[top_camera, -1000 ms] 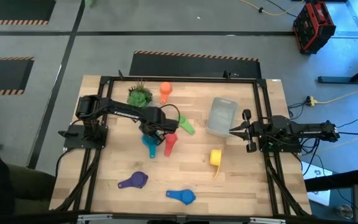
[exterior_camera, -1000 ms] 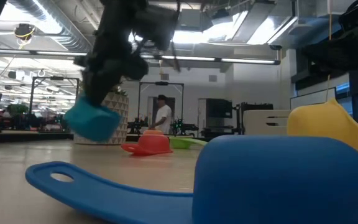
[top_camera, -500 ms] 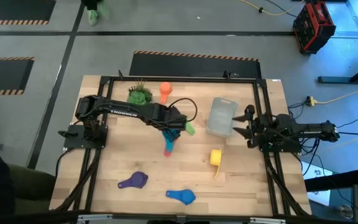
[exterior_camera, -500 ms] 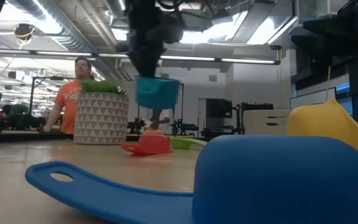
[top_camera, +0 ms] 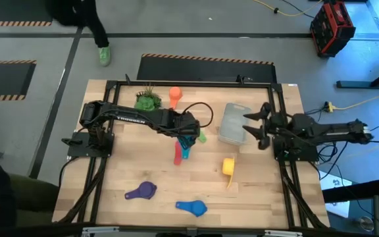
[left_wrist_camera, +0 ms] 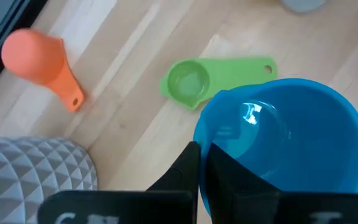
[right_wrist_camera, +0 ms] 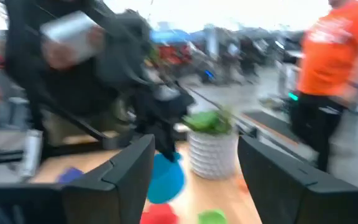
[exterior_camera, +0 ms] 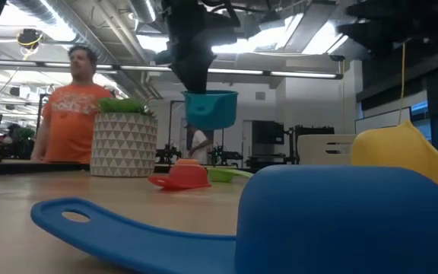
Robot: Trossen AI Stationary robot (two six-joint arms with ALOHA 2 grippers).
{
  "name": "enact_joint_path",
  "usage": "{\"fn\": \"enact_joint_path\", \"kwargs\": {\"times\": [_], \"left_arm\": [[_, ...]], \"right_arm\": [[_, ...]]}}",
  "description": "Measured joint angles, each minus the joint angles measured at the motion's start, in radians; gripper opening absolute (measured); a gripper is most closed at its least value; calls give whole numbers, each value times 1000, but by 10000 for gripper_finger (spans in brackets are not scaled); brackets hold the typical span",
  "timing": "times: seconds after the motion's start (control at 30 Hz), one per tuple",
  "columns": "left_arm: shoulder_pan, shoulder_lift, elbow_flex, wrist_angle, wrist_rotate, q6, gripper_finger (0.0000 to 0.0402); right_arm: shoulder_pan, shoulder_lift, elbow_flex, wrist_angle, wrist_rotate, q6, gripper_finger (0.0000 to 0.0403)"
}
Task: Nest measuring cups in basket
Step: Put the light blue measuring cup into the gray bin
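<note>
My left gripper [top_camera: 188, 133] hangs over the middle of the table, shut on the teal measuring cup [exterior_camera: 210, 108], which is well above the wood. Under it lie the red cup [top_camera: 177, 155] and the green cup [left_wrist_camera: 191, 81]. The orange cup [top_camera: 175, 96] lies at the far side, the yellow cup [top_camera: 228, 166] right of centre. The purple cup [top_camera: 141, 191] and the blue cup [top_camera: 191, 208] lie near the front edge. The pale basket [top_camera: 234, 123] stands on the table right of my left gripper. My right gripper [top_camera: 249, 125] stands open at the basket's right side, holding nothing. My left gripper holds the teal cup by its wall at the rim [left_wrist_camera: 202, 146], one finger [left_wrist_camera: 185, 167] outside the bowl and one inside. The fingers come from above, pointing down. The cup hangs below them, lifted clear, its mouth facing up.
A white patterned pot with a green plant [top_camera: 148, 100] stands at the far left, next to the orange cup. A person in an orange shirt [exterior_camera: 71, 106] walks beyond the table's far edge. Bare wood lies between the yellow cup and the front edge.
My left gripper has carried the teal cup up off the table and toward the right, toward the basket, while the red cup stays where it lay. My right gripper has opened beside the basket's right edge.
</note>
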Motion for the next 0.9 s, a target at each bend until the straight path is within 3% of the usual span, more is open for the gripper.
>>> {"fn": "enact_joint_path", "kwargs": {"times": [0.1,0.43,0.9], "left_arm": [[0,0,0,31,-25,3,4],[0,0,0,39,-71,5,4],[0,0,0,149,-109,105,5]], "right_arm": [[0,128,67,-4,53,1,234],[0,484,235,-1,56,-3,234],[0,748,344,1,49,-1,234]]}}
